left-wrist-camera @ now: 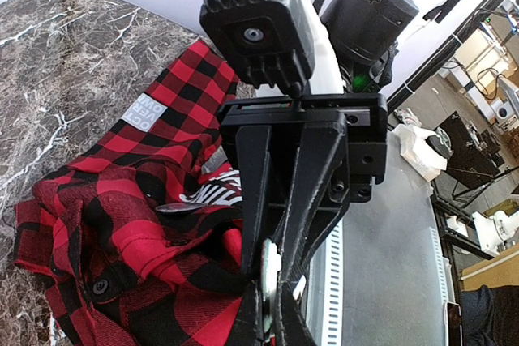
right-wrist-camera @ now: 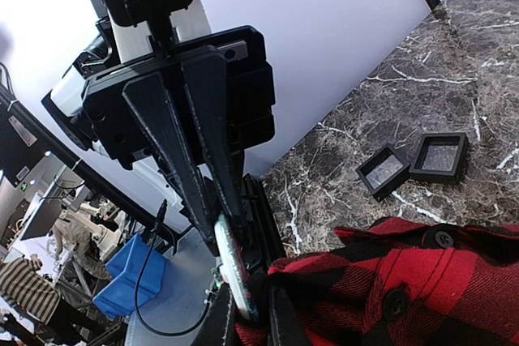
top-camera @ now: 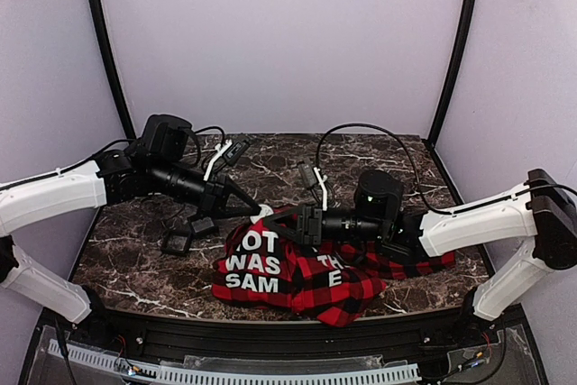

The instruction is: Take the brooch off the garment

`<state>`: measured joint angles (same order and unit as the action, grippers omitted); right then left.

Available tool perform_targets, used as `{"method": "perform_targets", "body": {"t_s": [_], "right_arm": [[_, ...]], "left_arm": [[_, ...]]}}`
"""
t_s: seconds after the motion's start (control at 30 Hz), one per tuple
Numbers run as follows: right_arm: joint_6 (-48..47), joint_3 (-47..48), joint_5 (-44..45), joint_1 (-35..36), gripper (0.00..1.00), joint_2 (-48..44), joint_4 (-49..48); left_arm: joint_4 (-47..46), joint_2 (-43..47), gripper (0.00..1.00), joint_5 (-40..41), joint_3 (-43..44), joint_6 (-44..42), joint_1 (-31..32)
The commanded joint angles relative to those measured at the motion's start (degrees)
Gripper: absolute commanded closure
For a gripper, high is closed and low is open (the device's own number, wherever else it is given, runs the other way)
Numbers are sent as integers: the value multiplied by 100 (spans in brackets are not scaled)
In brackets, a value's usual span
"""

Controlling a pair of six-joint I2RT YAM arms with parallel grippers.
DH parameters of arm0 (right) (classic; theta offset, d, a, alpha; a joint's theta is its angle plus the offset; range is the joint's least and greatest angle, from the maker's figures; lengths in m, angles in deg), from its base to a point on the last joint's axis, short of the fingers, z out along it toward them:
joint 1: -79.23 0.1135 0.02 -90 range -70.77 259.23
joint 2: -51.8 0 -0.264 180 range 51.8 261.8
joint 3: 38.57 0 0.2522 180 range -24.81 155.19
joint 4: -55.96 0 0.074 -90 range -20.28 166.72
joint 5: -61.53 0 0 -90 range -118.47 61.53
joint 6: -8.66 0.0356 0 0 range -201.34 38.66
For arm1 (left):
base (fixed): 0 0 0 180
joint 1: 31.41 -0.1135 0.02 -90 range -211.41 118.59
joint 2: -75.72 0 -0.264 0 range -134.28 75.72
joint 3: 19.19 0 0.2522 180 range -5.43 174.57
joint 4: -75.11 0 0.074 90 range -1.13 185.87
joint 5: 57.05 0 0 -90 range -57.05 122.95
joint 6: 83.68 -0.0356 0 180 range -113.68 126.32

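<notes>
Two black claws, tip to tip above the near middle of a dark marbled table (top-camera: 135, 268).

Left gripper (top-camera: 254, 211): fingers drawn together into one narrow point, clamped on the upper edge of the brooch (right-wrist-camera: 230, 269). Seen edge-on from both wrist cameras as a thin, pale grey-white disc, standing roughly upright.

Right gripper (top-camera: 273, 225): fingers together too, pinched on a raised fold of the garment (top-camera: 306, 272) right at the lower edge of the brooch. Cannot tell whether touching the disc itself or only the cloth around it.

Brooch held between the two sets of fingertips, at the lifted top-left edge of the garment, off the tabletop.

Below and to the right, the rest of the red-and-black plaid cloth in a rumpled heap near the front edge of the table, partly under the right arm. Plaid panels facing up, with large white block letters (top-camera: 252, 263). Small black buttons (right-wrist-camera: 395, 303) along a red strip near the pinched fold. Small grey label (left-wrist-camera: 147, 113) on the plaid in the left wrist view.

Left of the garment and apart from it, a pair of small black square frames (right-wrist-camera: 381, 172), lying flat side by side near the left gripper.
</notes>
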<state>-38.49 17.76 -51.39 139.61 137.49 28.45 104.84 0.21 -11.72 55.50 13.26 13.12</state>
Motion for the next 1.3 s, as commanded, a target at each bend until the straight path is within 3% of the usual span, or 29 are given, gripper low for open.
{"method": "perform_targets", "body": {"t_s": [0.0, 0.17, 1.07, 1.27], "right_arm": [[211, 194, 228, 40, 92, 170, -80], [528, 340, 358, -2, 100, 323, 172], [468, 1125, -203, -314, 100, 1009, 791], [452, 1146, -250, -316, 96, 1037, 673]], "left_arm": [[-204, 162, 99, -221, -52, -18, 55], [-216, 168, 99, -273, -55, -24, 55], [-180, -65, 99, -429, -54, -38, 152], [-115, -116, 99, -283, -33, -78, 178]]}}
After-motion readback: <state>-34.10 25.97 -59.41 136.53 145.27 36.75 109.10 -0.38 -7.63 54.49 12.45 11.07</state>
